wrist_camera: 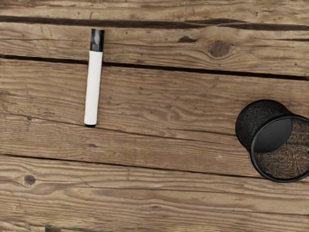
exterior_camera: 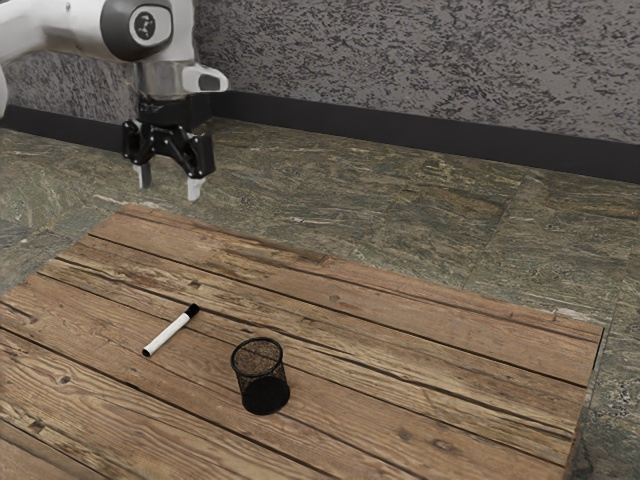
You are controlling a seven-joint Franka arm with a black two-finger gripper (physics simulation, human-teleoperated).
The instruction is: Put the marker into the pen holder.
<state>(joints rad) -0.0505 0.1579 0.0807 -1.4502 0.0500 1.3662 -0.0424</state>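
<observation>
High above the table's far left part in the exterior view, my gripper (exterior_camera: 170,188) points down with its two fingers spread and nothing between them. The marker (exterior_camera: 171,331), white with a black cap, lies flat on the wood, well below my hand. A black mesh pen holder (exterior_camera: 262,377) stands upright beside it, toward the exterior view's right. In the wrist view the marker (wrist_camera: 93,87) lies apart from the pen holder (wrist_camera: 263,126), whose open rim faces up.
The wooden plank table (exterior_camera: 420,370) has dark gaps between its boards. Its far edge runs in front of a stone-patterned floor (exterior_camera: 400,220), with a grey wall behind.
</observation>
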